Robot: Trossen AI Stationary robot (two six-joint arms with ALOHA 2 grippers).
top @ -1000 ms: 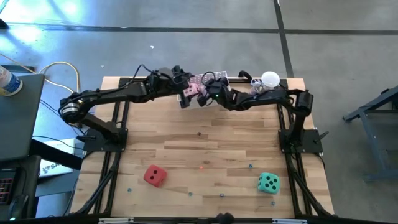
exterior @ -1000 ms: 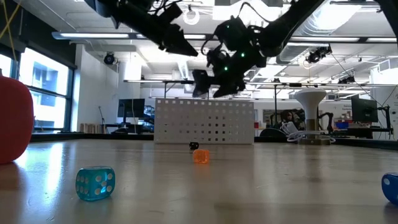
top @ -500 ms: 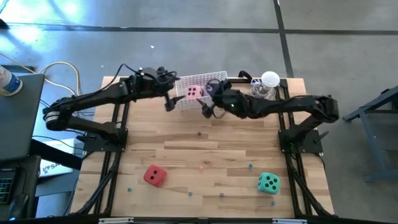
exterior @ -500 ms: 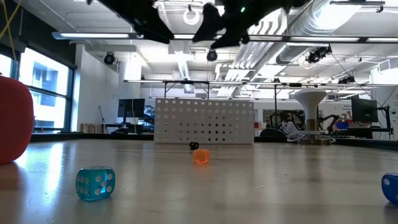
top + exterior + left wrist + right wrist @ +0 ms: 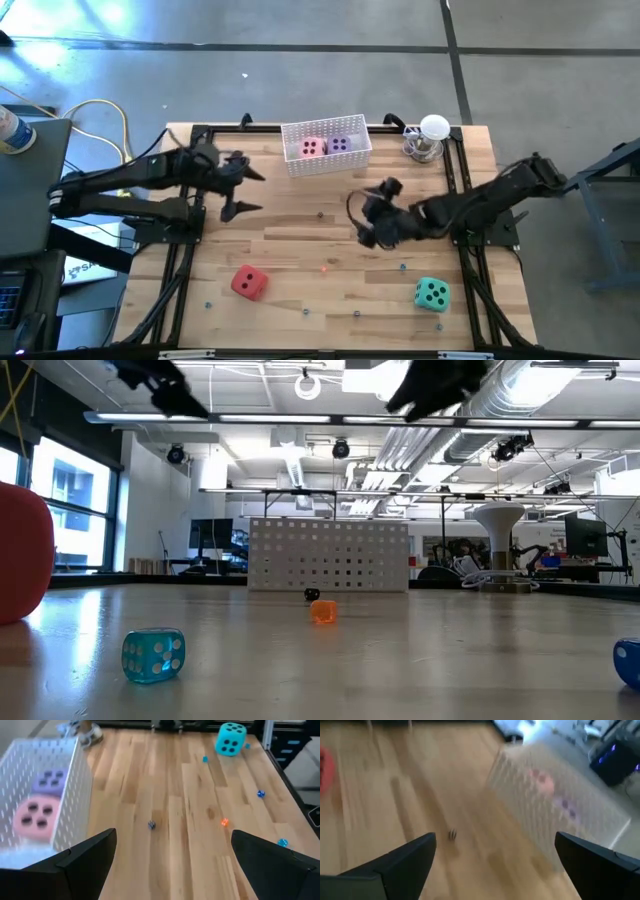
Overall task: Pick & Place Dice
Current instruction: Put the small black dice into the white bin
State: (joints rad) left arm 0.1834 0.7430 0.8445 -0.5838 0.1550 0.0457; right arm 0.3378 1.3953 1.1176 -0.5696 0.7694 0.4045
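Overhead, the white perforated basket point(image 5: 326, 146) at the far edge of the desk point(image 5: 330, 240) holds the pink die point(image 5: 312, 147) and the purple die point(image 5: 340, 145) side by side. The red die point(image 5: 249, 282) and the teal die point(image 5: 432, 294) lie well apart on the near boards. The left pincer point(image 5: 244, 192) hangs open off the basket's left, empty; the right pincer point(image 5: 378, 222) hovers mid-desk, between basket and teal die, its fingers hard to read here.

From desk height, the red die point(image 5: 22, 550) fills the left edge and the basket point(image 5: 328, 555) stands far back; tiny dice lie between (not the cubes of the task, I judge).

The left wrist view shows its own fingers point(image 5: 85, 855) spread wide with nothing between them, pink point(image 5: 35, 817) and purple point(image 5: 50, 781) behind the mesh, teal point(image 5: 230, 739) far off.

The right wrist view, blurred, shows dark fingers point(image 5: 405, 857) parted and empty.

The cubes look soft and light, so probably forgiving: squeezing two opposite flat faces near the middle should hold, corners would likely slip.
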